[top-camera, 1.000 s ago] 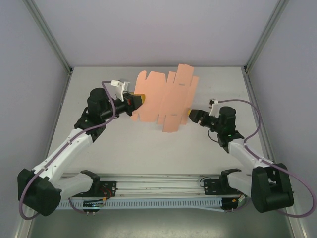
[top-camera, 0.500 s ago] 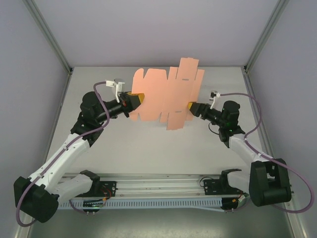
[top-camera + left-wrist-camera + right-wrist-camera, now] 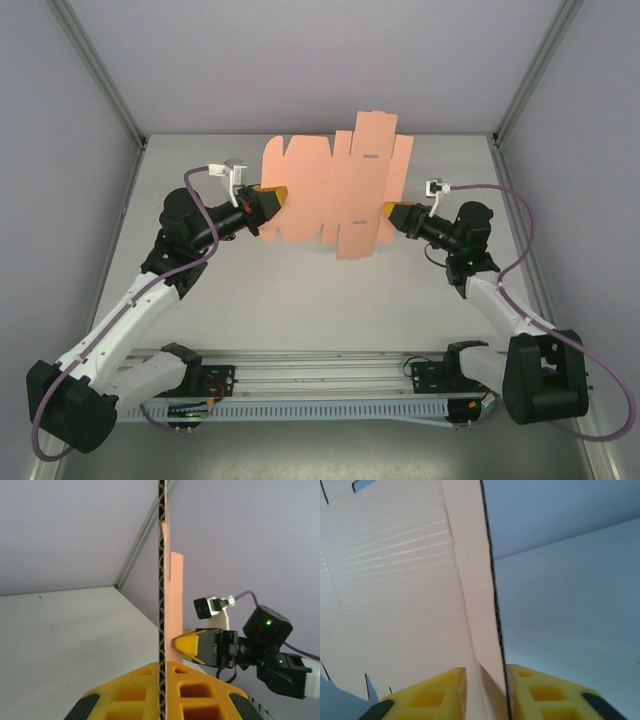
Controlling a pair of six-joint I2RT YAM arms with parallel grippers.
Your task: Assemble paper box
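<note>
1 grip on paper box: left tool clenched, right tool still closing; tips partly hid behind sheet.

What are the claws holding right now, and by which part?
The flat, unfolded paper box, upright between them. The left claw pinches its left edge; the right claw is closing on its right edge, at a folded flap.

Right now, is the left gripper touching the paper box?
Touching. In the left wrist view, the paper box sits clamped edge-on in the left gripper, with no gap on either side.
</note>
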